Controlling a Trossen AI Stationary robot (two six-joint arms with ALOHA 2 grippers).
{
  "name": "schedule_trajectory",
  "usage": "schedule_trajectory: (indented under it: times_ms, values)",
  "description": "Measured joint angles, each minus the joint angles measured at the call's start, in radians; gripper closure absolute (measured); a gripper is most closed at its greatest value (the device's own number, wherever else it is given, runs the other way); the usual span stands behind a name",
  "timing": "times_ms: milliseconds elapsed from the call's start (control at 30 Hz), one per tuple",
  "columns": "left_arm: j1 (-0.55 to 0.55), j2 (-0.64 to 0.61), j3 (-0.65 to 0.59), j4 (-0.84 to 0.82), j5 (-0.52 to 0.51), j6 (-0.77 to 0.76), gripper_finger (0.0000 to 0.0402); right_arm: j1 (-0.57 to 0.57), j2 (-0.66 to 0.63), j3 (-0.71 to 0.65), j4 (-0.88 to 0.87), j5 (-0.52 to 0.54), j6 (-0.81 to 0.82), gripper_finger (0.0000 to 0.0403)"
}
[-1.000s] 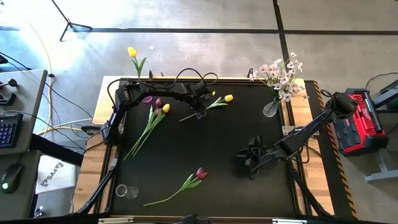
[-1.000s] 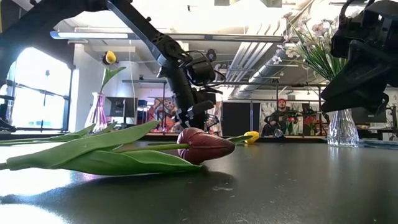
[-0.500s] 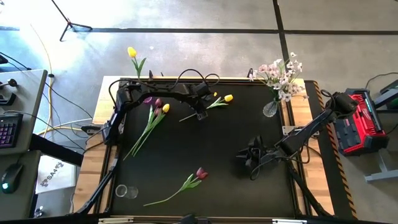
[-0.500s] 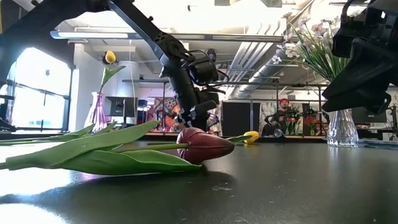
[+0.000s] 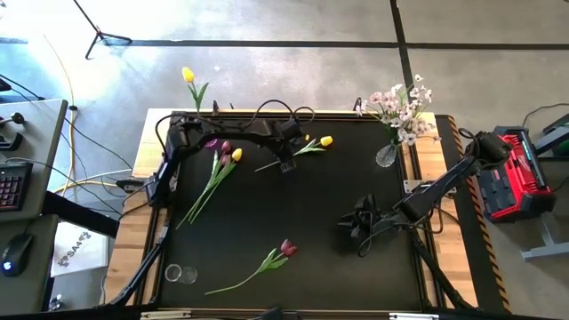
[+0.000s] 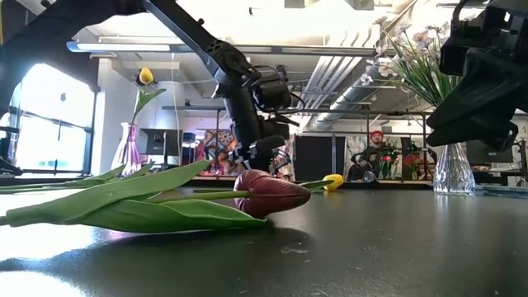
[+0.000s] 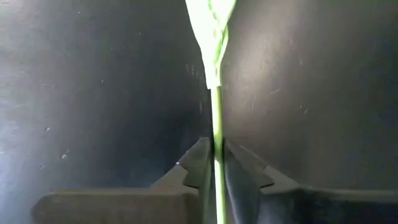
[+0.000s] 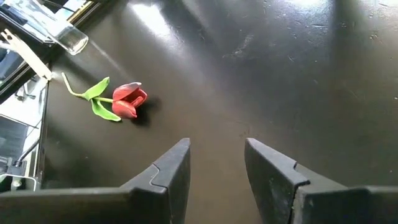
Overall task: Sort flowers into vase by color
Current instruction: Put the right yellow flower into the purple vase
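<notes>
The table (image 5: 311, 231) is black. One tulip (image 5: 326, 140) is yellow with a green stem, another tulip (image 8: 129, 100) is dark red. The blossoms (image 5: 402, 105) are pale pink-white.

The left arm reaches along the table's far edge, its gripper (image 5: 285, 164) lowered near the middle of that edge, fingers (image 7: 194, 168) pinched on a thin green stem. The right arm comes in from the right edge, its gripper (image 5: 357, 228) low, right of centre, fingers (image 8: 171, 168) spread apart.
</notes>
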Motion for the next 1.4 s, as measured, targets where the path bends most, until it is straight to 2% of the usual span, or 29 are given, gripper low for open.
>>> schedule_trajectory:
  times_ms: [133,267,367,767,1133,1400]
  values:
    - [-0.019,0.000,0.039,0.019,-0.075,0.027,0.0323,0.000,0.000,0.000,0.000,-0.005,0.000,0.0263]
    - [-0.016,0.022,0.066,-0.004,-0.063,0.028,0.0287,0.000,0.000,0.000,-0.001,-0.021,0.000,0.0263]
    - [-0.015,0.027,0.073,-0.023,-0.067,0.029,0.0279,0.000,0.000,0.000,-0.001,-0.021,0.000,0.0263]
    - [-0.015,0.027,0.078,-0.217,-0.105,-0.010,0.0286,0.000,0.000,0.000,-0.001,-0.025,0.000,0.0263]
    - [-0.014,0.026,0.067,-0.243,-0.099,-0.010,0.0287,0.025,0.000,0.000,-0.001,-0.015,0.000,0.0263]
    - [-0.015,0.029,0.087,-0.246,-0.095,-0.010,0.0319,0.058,0.000,0.000,-0.001,0.006,0.003,0.0263]
